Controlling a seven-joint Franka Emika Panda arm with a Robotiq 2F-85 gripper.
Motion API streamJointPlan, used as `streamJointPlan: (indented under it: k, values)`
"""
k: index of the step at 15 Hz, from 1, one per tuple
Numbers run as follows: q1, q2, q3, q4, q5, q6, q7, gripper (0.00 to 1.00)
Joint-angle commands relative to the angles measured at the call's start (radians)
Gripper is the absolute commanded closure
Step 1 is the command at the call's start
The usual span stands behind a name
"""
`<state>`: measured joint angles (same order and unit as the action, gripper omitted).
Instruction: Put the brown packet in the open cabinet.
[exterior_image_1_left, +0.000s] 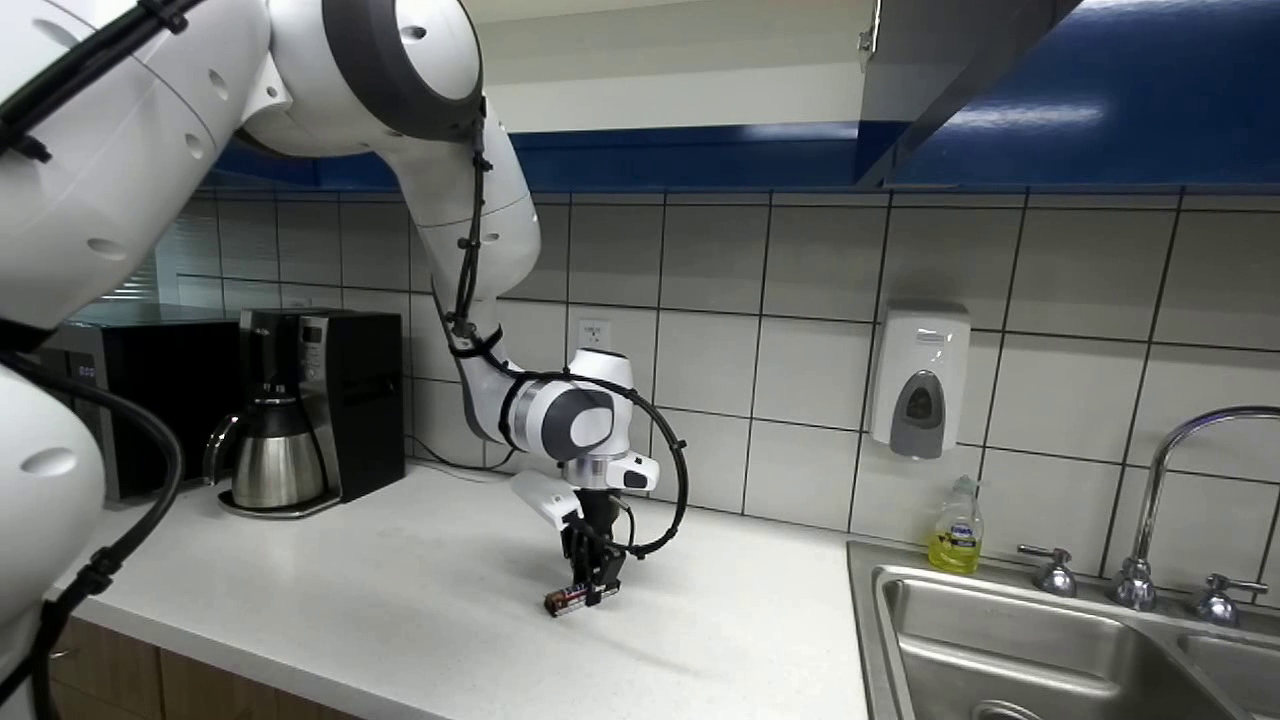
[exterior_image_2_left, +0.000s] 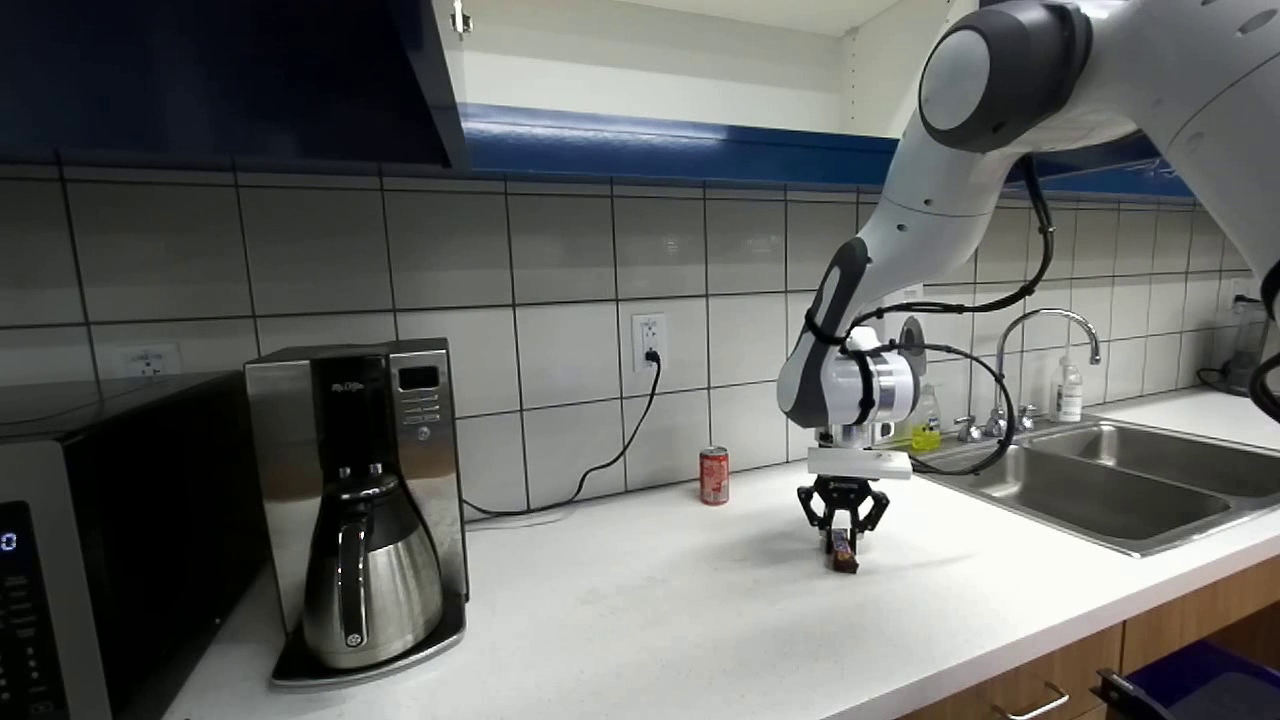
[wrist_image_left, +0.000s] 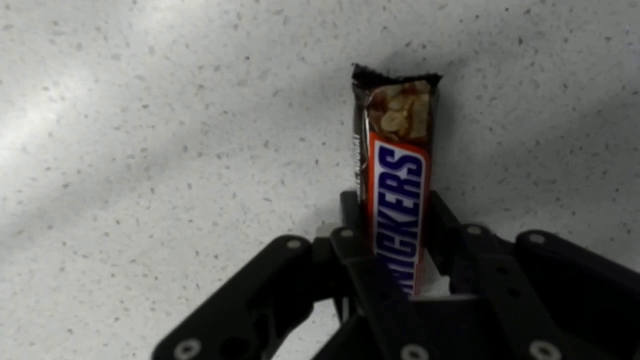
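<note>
The brown packet is a slim Snickers bar (wrist_image_left: 397, 160) with dark brown ends and a red-edged label. It also shows in both exterior views (exterior_image_1_left: 566, 600) (exterior_image_2_left: 844, 556). My gripper (wrist_image_left: 394, 207) points straight down, with its fingers closed against both long sides of the packet. The gripper also shows in both exterior views (exterior_image_1_left: 597, 590) (exterior_image_2_left: 840, 536). The packet is at or just above the counter; I cannot tell whether it touches. Its near end is hidden behind the gripper. The open cabinet (exterior_image_1_left: 690, 100) (exterior_image_2_left: 650, 60), with white interior, is on the wall above the counter.
Blue cabinet doors (exterior_image_1_left: 1120, 110) (exterior_image_2_left: 220, 80) stand swung out. A coffee maker (exterior_image_2_left: 430, 450) and microwave (exterior_image_2_left: 150, 520) stand on the counter (exterior_image_2_left: 640, 600). A red can (exterior_image_2_left: 714, 475) is by the wall. A sink (exterior_image_1_left: 1000, 640), faucet (exterior_image_1_left: 1155, 490) and soap bottle (exterior_image_1_left: 957, 535) are at the counter's other end.
</note>
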<state>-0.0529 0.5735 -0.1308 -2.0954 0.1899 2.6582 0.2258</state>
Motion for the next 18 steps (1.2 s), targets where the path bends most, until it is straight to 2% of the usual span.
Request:
streamJointPlan:
  k: [1, 10, 14, 18]
  values:
    - [0.004, -0.007, -0.001, 0.008, -0.021, -0.014, 0.017, 0.91]
    - [-0.013, -0.196, 0.032, -0.085, -0.039, -0.049, -0.115, 0.92]
    - [-0.032, -0.276, 0.052, -0.120, -0.042, -0.104, -0.214, 0.92]
    - [-0.021, -0.353, 0.040, -0.178, -0.071, -0.129, -0.250, 0.92]
